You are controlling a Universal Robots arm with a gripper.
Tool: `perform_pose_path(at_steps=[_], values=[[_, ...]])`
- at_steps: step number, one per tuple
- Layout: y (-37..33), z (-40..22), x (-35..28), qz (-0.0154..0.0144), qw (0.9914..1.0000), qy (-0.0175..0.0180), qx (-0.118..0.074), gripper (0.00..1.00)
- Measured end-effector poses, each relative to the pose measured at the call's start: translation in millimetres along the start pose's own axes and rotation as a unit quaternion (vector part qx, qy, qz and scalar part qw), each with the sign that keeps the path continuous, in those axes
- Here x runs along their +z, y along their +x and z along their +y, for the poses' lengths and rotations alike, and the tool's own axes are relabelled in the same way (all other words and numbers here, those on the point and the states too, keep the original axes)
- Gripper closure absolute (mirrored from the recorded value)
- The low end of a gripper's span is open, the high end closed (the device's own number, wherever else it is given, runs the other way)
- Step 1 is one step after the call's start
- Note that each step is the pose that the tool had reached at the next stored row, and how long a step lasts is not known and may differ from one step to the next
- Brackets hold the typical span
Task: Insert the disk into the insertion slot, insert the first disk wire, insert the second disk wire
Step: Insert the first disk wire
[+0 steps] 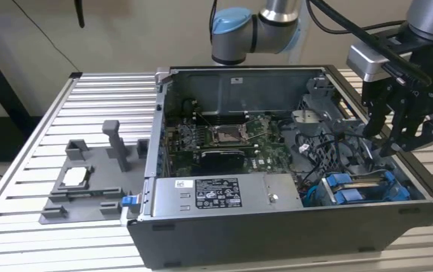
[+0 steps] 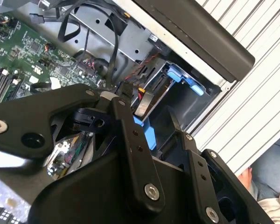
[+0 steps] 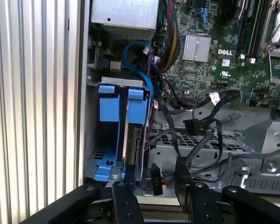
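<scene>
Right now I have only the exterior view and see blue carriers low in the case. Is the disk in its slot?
Observer: In the first wrist view the disk stands on edge in its blue carrier, down in the drive bay.
Operator: Any wire at its end?
Observer: A black connector sits beside the disk's end, between the tool's open fingers; whether it is plugged in, I cannot tell.
Operator: Other leads?
Observer: Another black plug hangs over the perforated metal cage, away from the disk.
</scene>
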State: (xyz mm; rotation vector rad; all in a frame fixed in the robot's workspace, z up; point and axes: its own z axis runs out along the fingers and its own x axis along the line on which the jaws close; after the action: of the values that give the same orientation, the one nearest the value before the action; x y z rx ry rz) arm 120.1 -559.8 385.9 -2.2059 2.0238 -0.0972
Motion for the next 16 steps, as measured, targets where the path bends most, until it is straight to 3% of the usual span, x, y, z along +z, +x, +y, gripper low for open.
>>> perform_pose_path(at_steps=[5, 11, 14, 16], values=[[-0.1, -0.3, -0.7, -0.0002, 1.0, -0.0022, 0.0, 0.53], [0.0, -0.4, -0.6, -0.0003, 1.0, -0.0024, 0.0, 0.55], [0.0, -0.4, -0.6, -0.0002, 1.0, -0.0025, 0.0, 0.74], [0.0, -0.4, -0.7, -0.0002, 1.0, -0.0025, 0.0, 0.8]])
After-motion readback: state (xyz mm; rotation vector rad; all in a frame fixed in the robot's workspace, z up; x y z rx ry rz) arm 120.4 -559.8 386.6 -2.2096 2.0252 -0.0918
